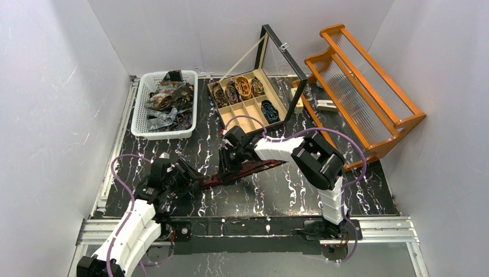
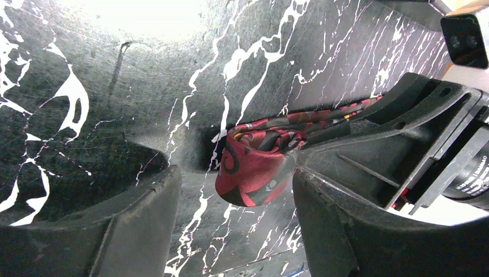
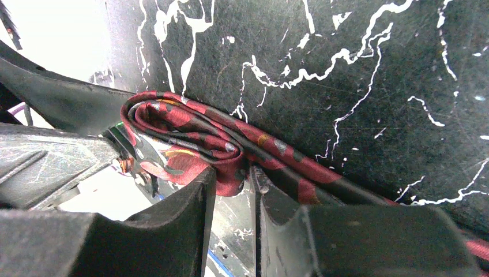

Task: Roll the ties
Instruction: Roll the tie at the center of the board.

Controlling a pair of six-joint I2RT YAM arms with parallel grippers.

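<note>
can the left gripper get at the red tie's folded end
Probably yes: the folded end of the red tie sits between the open fingers of the left gripper; only the right gripper, pinching it close by, crowds it.

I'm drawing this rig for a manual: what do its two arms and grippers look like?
The left arm and right arm match: white shell links between bulky black joint housings, each trailed by a looping purple cable. The left gripper and right gripper are matte black, with thick, scuffed moulded fingers.
</note>
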